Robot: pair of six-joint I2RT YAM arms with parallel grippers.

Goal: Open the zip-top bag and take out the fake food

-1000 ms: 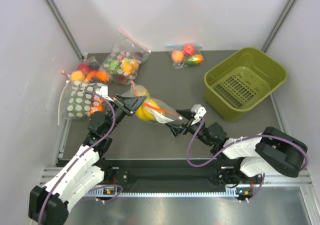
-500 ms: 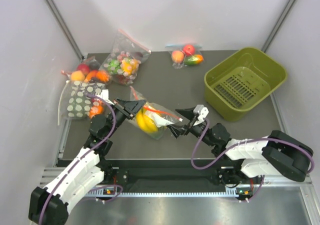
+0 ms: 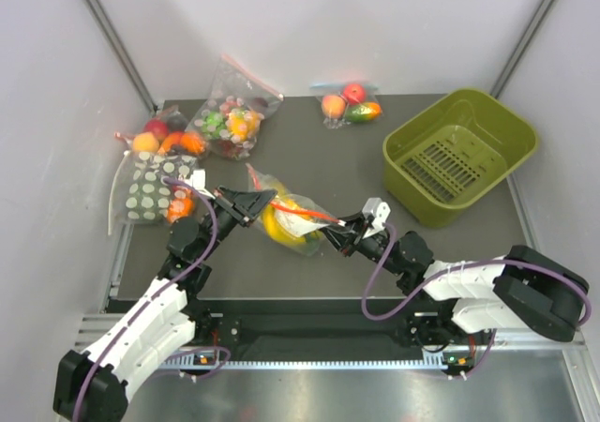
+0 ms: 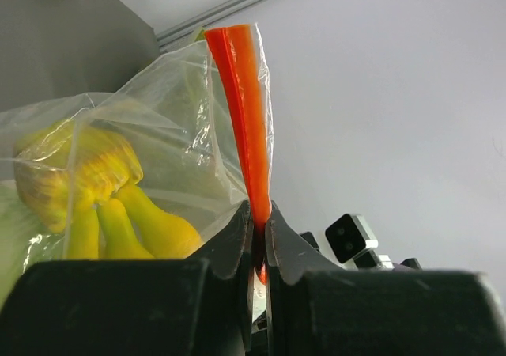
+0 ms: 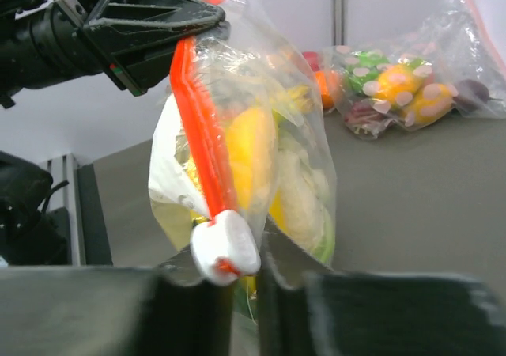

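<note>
Your left jaws grip the zip-top bag (image 3: 295, 220) at nine o'clock, right jaws at three, tensioning its zip strip (image 4: 243, 111).

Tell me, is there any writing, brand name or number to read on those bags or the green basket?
None: no text is readable in any view. The zip-top bag, its white slider and the green basket show no print; the dotted bag bears only a pattern.

bag (image 3: 305, 218): clear, crinkly, hanging aloft, tilted | zip strip (image 4: 245, 111): red-orange, pulled taut, white slider (image 5: 225, 249) at one end | bananas (image 3: 272, 225): bright yellow bunch, inside bag | lettuce (image 5: 304, 194): pale green-white, inside, touching bananas
</note>
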